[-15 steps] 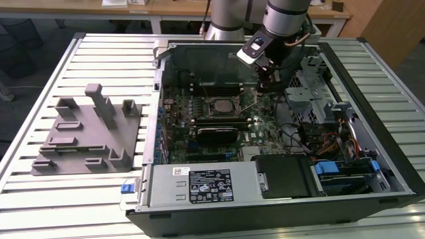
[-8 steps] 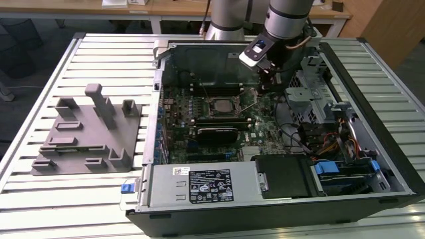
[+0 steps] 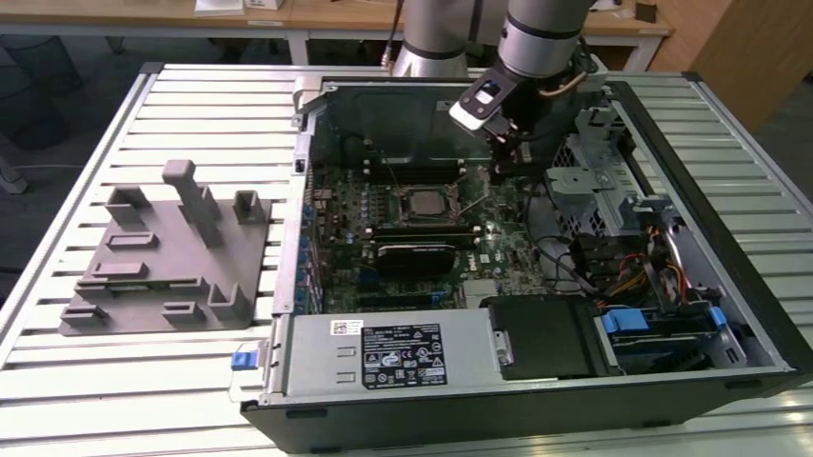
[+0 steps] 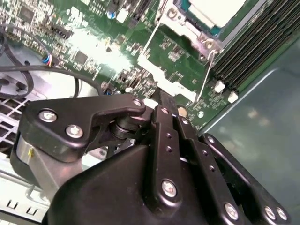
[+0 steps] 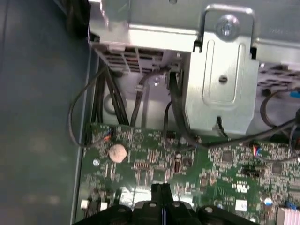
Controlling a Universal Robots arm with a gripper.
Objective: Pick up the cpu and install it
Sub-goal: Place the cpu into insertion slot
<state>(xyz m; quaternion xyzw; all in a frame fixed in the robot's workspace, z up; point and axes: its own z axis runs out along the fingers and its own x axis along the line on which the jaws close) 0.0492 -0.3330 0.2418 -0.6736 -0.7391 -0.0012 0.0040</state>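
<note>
Slatted metal desk (image 3: 76,381) carries an open computer case (image 3: 726,224), and inside it the cpu (image 4: 213,9) lies flat in the socket of the green motherboard (image 3: 498,249), its pale top framed by a metal bracket in the second wrist view. The pincer (image 3: 508,169) hangs over the board, just to the exterior view's right of the socket and apart from the cpu, clenched on nothing. A grey fixture (image 3: 166,257) rests on the desk at the exterior view's left of the case.

Green motherboard (image 5: 140,154), silvery-white top on the cpu (image 4: 213,11), matte black gripper (image 5: 162,190), plain grey fixture (image 3: 152,276), and the bench (image 3: 76,143) is pale metal, striped with long slats.
</note>
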